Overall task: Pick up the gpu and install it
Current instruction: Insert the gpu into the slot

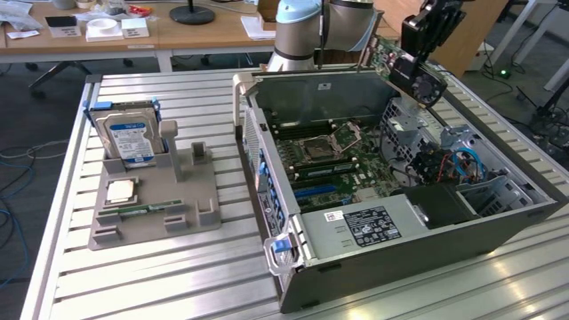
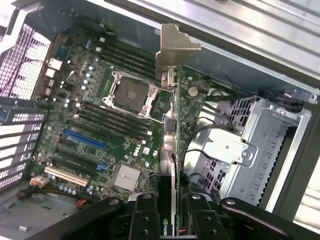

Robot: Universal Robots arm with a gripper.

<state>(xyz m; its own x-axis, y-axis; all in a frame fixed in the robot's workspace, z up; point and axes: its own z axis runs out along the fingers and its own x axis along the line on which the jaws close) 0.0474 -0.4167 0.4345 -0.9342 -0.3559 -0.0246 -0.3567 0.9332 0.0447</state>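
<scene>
Claw (image 1: 420, 47) grips gpu (image 1: 412, 72), tilted, above far corner of open computer case (image 1: 400, 263).

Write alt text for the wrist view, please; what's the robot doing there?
The black gripper clamps a thin, flat green-and-black gpu edge-on, its silver metal end bracket pointing away, above the green motherboard inside an open grey metal computer case. It is not yet in a slot.

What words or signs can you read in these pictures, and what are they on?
"DELL": small white letters on the motherboard, just readable.
"NVID", part of "NVIDIA": on the edge of the gpu, near where the end effector grips it.
Power supply label: print too small to read.
Hard drive label: blue and white, print too small to read.
</scene>
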